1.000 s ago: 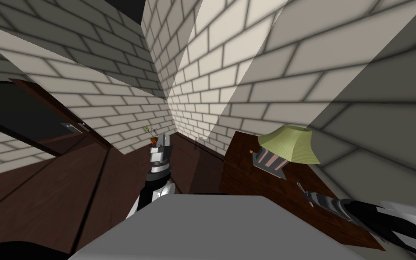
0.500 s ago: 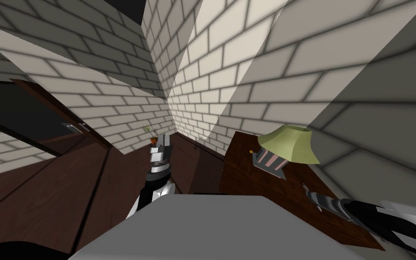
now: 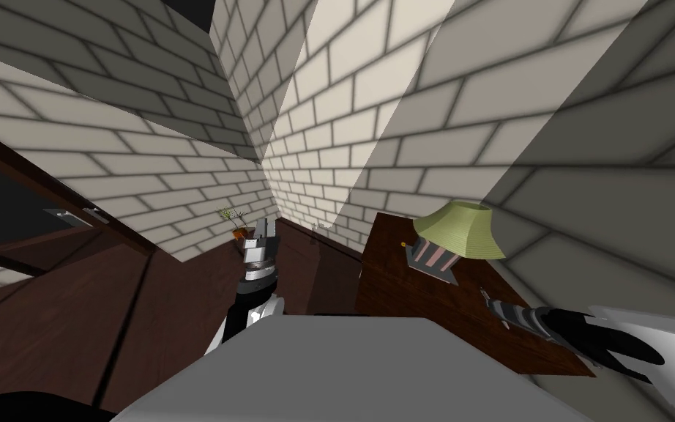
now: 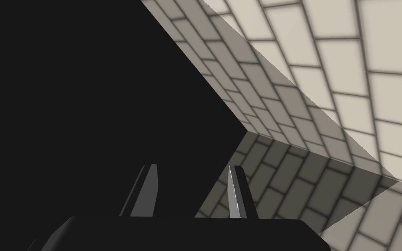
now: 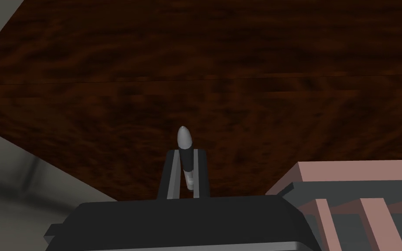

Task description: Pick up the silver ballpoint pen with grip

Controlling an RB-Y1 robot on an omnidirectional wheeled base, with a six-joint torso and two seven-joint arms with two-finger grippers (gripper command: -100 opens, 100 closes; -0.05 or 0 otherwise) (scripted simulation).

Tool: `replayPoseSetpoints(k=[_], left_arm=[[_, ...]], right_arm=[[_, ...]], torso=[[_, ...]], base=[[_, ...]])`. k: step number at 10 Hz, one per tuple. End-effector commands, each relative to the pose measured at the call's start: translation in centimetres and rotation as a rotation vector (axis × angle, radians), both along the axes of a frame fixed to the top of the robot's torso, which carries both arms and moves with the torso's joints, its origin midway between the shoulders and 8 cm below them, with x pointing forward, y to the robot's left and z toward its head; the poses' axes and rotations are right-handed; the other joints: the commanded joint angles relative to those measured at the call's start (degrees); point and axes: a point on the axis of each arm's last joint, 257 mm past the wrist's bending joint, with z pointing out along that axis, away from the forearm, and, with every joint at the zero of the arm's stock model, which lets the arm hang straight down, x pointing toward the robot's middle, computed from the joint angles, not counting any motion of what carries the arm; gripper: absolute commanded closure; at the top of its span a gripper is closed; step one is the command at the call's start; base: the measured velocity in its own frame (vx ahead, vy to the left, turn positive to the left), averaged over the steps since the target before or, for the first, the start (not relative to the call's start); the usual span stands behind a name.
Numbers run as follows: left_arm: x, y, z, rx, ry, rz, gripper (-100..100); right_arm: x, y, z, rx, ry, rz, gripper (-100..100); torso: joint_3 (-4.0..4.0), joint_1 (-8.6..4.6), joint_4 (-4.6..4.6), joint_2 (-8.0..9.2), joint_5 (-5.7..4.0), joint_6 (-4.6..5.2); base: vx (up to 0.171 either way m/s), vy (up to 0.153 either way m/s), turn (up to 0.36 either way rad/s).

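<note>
Right gripper fingers pinch the slim silver pen at its dark grip.
Light, stiff, likely slick: that grip holds best. Left gripper fingers spread.

No text, label, brand, number or sign can be read anywhere. The silver pen has a plain barrel with no lettering. The wooden table top, the lamp and the brick walls carry no writing.
</note>
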Motion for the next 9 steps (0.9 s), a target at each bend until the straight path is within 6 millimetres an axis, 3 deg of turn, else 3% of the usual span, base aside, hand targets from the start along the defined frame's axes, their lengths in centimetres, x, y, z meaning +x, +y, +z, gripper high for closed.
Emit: replayPoseSetpoints(k=[1,7,8,9], left_arm=[[0.0,0.0,0.0,0.000,0.000,0.000,0],[0.0,0.0,0.0,0.000,0.000,0.000,0],[0.0,0.0,0.0,0.000,0.000,0.000,0],[0.0,0.0,0.0,0.000,0.000,0.000,0]], right_arm=[[1.1,0.4,0.4,0.002,-0.001,0.029,100],[4.2,1.5,1.1,0.005,0.000,0.100,100],[3.8,1.5,1.0,0.001,0.001,0.094,100],[3.9,1.5,1.0,0.002,0.001,0.093,0]], torso=[[0.00,0.00,0.00,0.00,0.00,0.00],[0.04,-0.17,0.01,0.08,-0.08,-0.03],[0.04,-0.16,0.01,0.07,-0.09,-0.05],[0.05,-0.17,0.01,0.09,-0.10,-0.07]], base=[[0.023,0.014,-0.175],[0.014,0.003,-0.125],[0.009,0.007,-0.029],[0.000,0.000,0.000]])
